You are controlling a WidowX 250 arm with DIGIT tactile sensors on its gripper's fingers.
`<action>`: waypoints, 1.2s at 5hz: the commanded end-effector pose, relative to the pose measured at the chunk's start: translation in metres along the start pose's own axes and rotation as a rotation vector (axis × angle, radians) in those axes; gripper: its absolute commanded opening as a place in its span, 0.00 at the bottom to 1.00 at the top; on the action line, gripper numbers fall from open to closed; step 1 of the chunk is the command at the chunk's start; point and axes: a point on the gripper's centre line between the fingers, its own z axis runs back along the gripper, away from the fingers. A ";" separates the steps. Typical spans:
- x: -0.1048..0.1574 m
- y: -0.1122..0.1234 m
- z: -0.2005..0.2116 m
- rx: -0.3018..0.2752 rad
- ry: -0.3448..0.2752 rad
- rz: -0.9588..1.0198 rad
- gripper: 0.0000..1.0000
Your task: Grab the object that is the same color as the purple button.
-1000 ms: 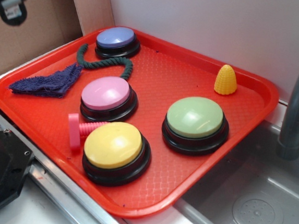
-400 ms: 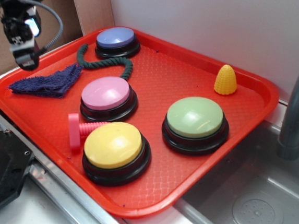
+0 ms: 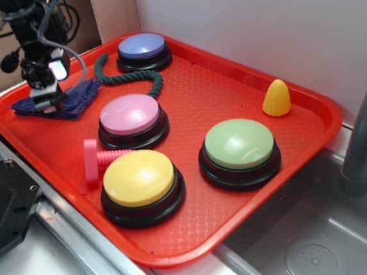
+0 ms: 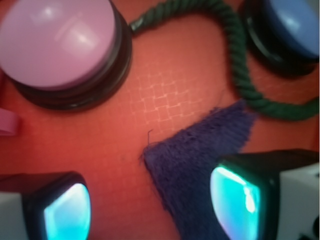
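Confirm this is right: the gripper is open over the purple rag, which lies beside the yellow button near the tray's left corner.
Not quite. The purple rag lies beside the pink button, not the yellow button; the exterior view shows it. The rest holds: the gripper is open over the rag near the tray's left corner.

rag [image 3: 77, 99] middle hiding behind gripper [image 3: 45, 103] | purple button [image 4: 295, 25] cropping at wrist view's right edge, blurring

The arm [image 3: 24, 8] is black, draped with looping black cables; its gripper [image 3: 48, 90] is black with white parts and glowing cyan pads [image 4: 235, 202].
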 end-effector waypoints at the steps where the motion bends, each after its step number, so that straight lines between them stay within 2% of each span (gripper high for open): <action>1: -0.011 0.016 -0.015 0.025 0.032 0.016 1.00; 3: -0.027 0.029 -0.022 0.014 0.011 0.079 1.00; 4: -0.030 0.035 -0.027 0.015 0.004 0.130 1.00; 5: -0.029 0.040 -0.031 0.010 0.028 0.127 1.00; 6: -0.031 0.043 -0.036 -0.002 0.013 0.143 1.00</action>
